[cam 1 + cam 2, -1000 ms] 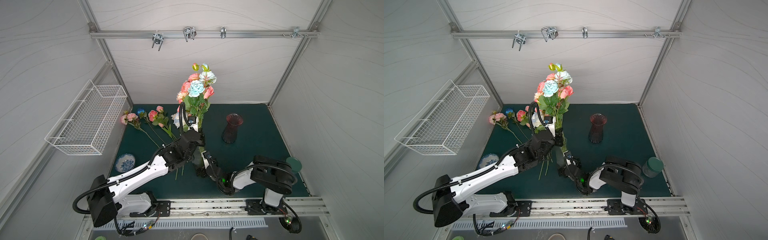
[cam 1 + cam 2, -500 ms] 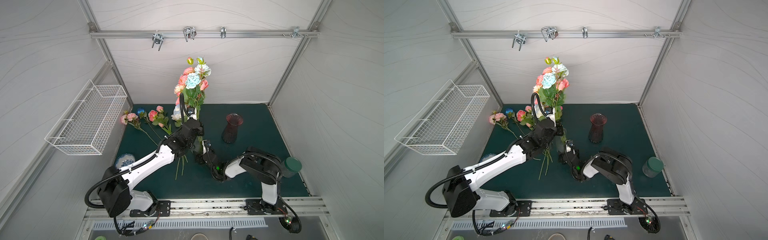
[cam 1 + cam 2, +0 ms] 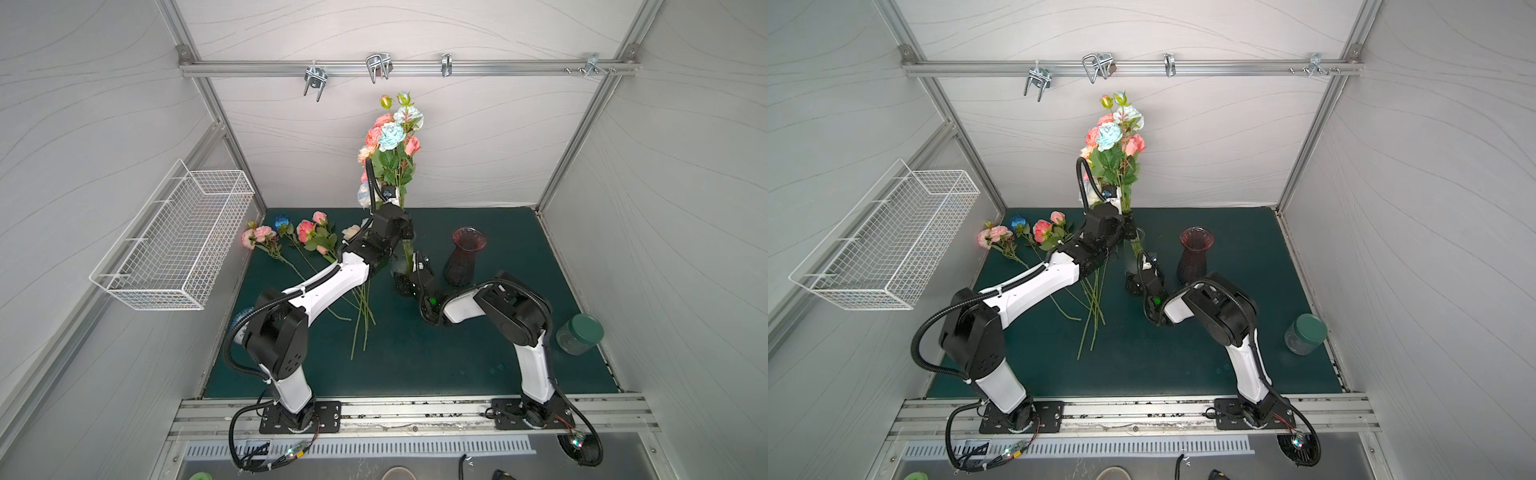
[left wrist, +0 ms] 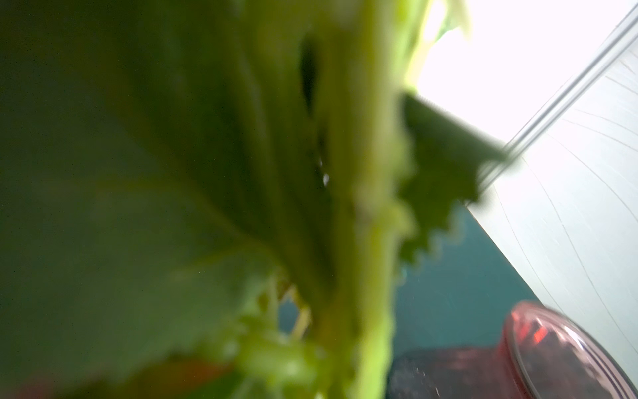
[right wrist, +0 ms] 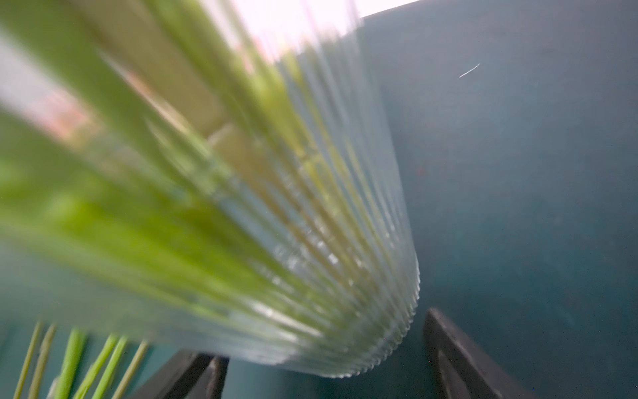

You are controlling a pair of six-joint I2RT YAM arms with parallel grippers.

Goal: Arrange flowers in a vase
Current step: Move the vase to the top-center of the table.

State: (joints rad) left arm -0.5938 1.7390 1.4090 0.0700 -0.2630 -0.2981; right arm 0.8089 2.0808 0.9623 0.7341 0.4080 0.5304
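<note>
Left hand (image 3: 407,237) grips the leafy pink-blue flowers (image 3: 390,137) in a clear ribbed glass vase (image 5: 328,276); right hand (image 3: 411,277) apparently released, straddling it.

I hold the bouquet (image 3: 1115,141) upright in my left gripper (image 3: 1128,225) at the mat's (image 3: 1183,357) twelve o'clock; loose flowers (image 3: 1034,232) lie at ten; jar (image 3: 1304,332) at three.

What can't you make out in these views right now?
- Left tool: its grip on the bunch is hidden by the left arm in both top views; blurred leaves fill the left wrist view.
- Clear vase: blurred in the right wrist view, faint and small in both top views.
- Right tool: contact with the vase, too blurred.
</note>
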